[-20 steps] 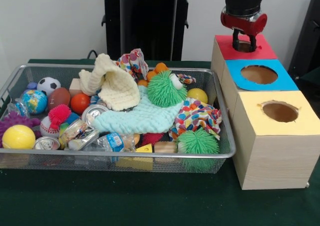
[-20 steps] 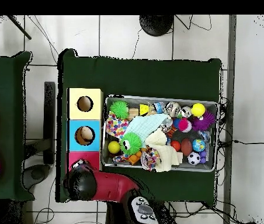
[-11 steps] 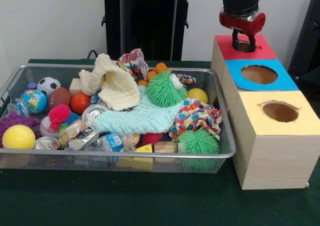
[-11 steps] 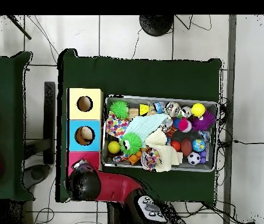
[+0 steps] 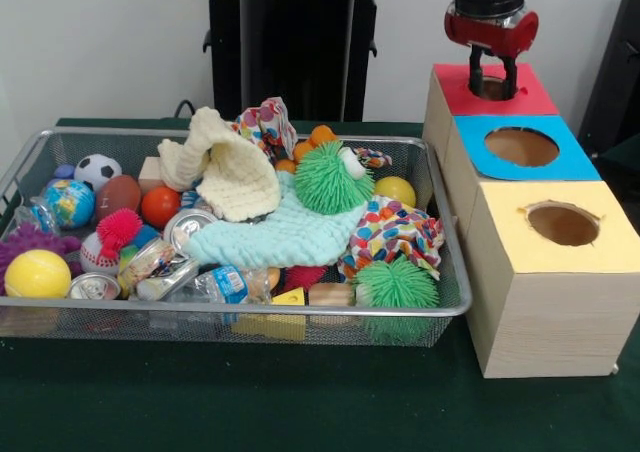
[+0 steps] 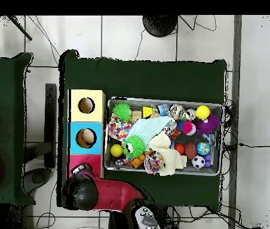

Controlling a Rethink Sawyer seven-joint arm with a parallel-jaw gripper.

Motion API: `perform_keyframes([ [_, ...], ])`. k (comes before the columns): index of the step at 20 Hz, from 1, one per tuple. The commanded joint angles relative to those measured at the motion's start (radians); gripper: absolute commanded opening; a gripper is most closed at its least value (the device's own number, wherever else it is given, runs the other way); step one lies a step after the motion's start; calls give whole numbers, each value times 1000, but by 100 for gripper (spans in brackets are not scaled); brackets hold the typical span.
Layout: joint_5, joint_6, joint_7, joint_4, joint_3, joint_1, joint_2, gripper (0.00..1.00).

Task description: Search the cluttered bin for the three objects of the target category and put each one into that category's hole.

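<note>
- Hovering over the red box's hole (image 5: 489,88), gripper (image 5: 493,80) hangs from the red/black arm (image 6: 110,194); fingers point down, set a little apart, nothing seen betw. them.
- Three boxes in a row beside the wire bin (image 5: 452,307): red-top box (image 5: 520,100) farthest back, blue-top box (image 5: 570,157) in the middle, yellow-top box (image 5: 600,242) nearest the camera. Each has a round hole on top.
- Overhead: sth pale shows inside the blue box's hole (image 6: 87,138); can't tell what it is.
- Bin is full and cluttered: yellow ball (image 5: 37,273) at left front corner, soccer ball (image 5: 96,170), globe ball (image 5: 68,202), brown football (image 5: 117,196), orange-red ball (image 5: 160,206).
- Cans (image 5: 150,264) lie near the left front, by a crushed plastic bottle (image 5: 222,284).
- Cream knit cloth (image 5: 225,167) sits on a mint cloth (image 5: 280,234) mid-bin; polka-dot fabric (image 5: 395,230) to the right.
- Green fuzzy toy w/ eye (image 5: 332,176) atop the pile; second green spiky ball (image 5: 397,284) at front right.
</note>
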Motion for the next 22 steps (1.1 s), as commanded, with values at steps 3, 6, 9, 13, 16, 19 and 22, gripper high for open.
perform_keyframes([
  [3, -54, 537, 254, -148, -319, 259, -202, 100],
  [6, -72, 611, 251, -195, -383, 306, -201, 100],
  [9, -54, 636, 219, -199, -386, 291, -213, 100],
  [13, -49, 590, 219, -195, -425, 321, -207, 100],
  [16, -70, 484, 197, -181, -464, 364, -180, 100],
  [19, -54, 412, 156, -141, -442, 345, -195, 0],
  [22, -56, 434, 167, -149, -459, 365, -188, 0],
])
